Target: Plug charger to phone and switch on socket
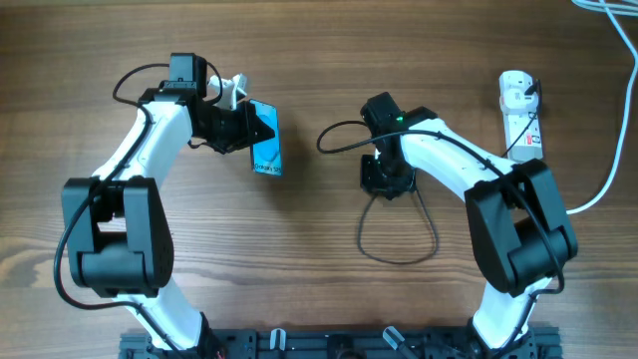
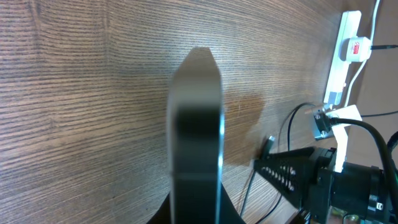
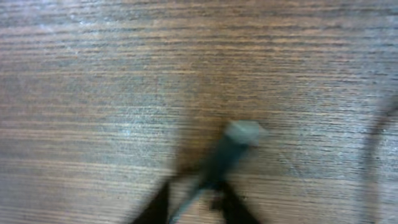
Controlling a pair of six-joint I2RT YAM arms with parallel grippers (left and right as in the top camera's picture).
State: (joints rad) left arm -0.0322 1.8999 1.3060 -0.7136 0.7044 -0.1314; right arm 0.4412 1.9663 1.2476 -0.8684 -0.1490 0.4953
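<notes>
My left gripper (image 1: 242, 127) is shut on the phone (image 1: 267, 140), holding it up on its edge at the upper left, turquoise screen facing right. In the left wrist view the phone (image 2: 198, 130) stands edge-on between my jaws (image 2: 198, 208). My right gripper (image 1: 387, 182) is at the table's middle, closing on the plug end of the charger; its black cable (image 1: 399, 261) loops toward the front. The right wrist view is blurred: the plug (image 3: 233, 144) sticks out ahead of my fingers (image 3: 196, 202), just above the wood. The socket (image 1: 520, 120) lies at the far right.
A white lead (image 1: 610, 175) curves past the socket along the right edge. The socket with its red switch (image 2: 350, 43) and my right arm (image 2: 323, 180) show in the left wrist view. The two grippers are more than a phone's length apart.
</notes>
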